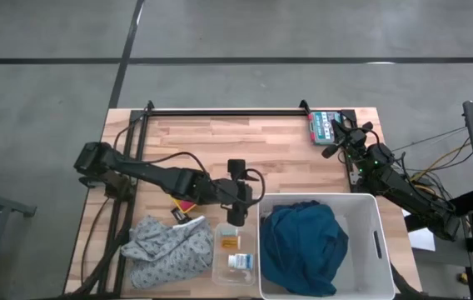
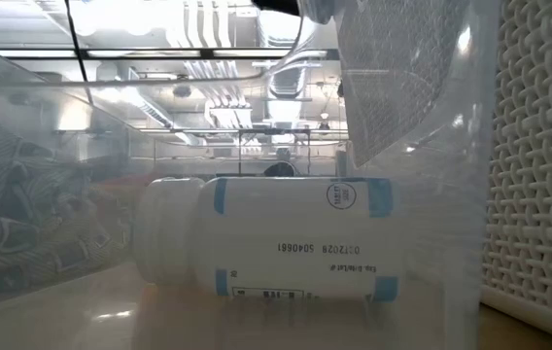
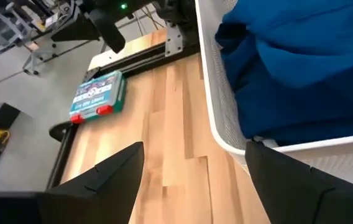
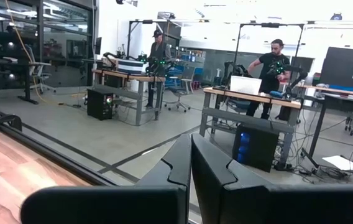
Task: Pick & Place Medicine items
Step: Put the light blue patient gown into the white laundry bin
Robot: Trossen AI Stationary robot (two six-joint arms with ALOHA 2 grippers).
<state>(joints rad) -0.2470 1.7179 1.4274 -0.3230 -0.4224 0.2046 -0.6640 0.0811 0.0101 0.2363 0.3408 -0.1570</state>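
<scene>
- Your left gripper [image 1: 233, 218] hangs over the bare table behind the clear plastic tray [image 1: 219, 271], fingers spread wide and empty.
- The small orange-amber bottle [image 1: 230, 242] and the white bottle with blue print [image 1: 238, 262] both lie in that tray.
- Come down off-centre and a finger could catch the tray wall or the white perforated basket [image 1: 379, 242] just beside it, tipping the tray.
- Your right gripper [image 1: 334, 143] waits at the far corner, fingers pressed together.
</scene>
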